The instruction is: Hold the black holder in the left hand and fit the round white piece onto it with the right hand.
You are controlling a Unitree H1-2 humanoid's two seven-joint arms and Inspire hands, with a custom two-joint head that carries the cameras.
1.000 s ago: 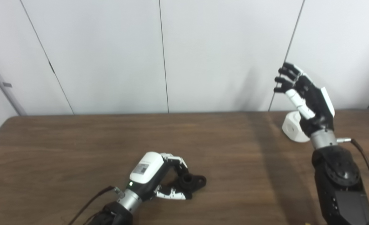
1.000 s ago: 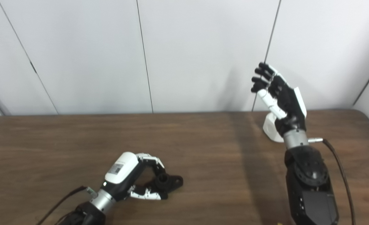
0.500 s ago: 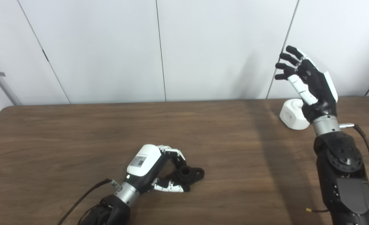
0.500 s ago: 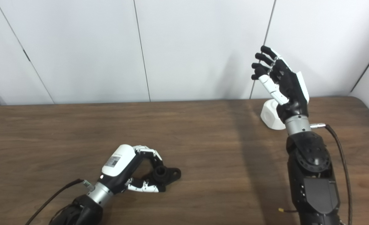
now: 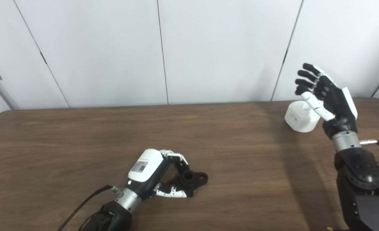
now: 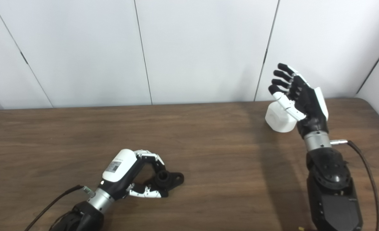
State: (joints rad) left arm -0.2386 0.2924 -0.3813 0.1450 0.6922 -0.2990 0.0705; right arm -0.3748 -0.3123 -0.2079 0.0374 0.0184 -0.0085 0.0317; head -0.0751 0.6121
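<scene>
A dark brown wood-grain desk (image 5: 80, 134) with rounded far corners is spanning the scene, while pale grey wall panels (image 5: 106, 48), split by thin dark seams, are rising behind its far edge.

- Left hand (image 5: 154, 175) — a white shell over the back with a small label, black palm, fingers of white and black segments.
- A green light is seen near its silver wrist ring; a dark cable runs from a small plug there.
- Right hand (image 5: 329, 98) — black fingers, a white thumb, a white back plate.
- Right forearm (image 5: 364, 189) — black casing with a round disc, a silver cuff, a black cable.
</scene>
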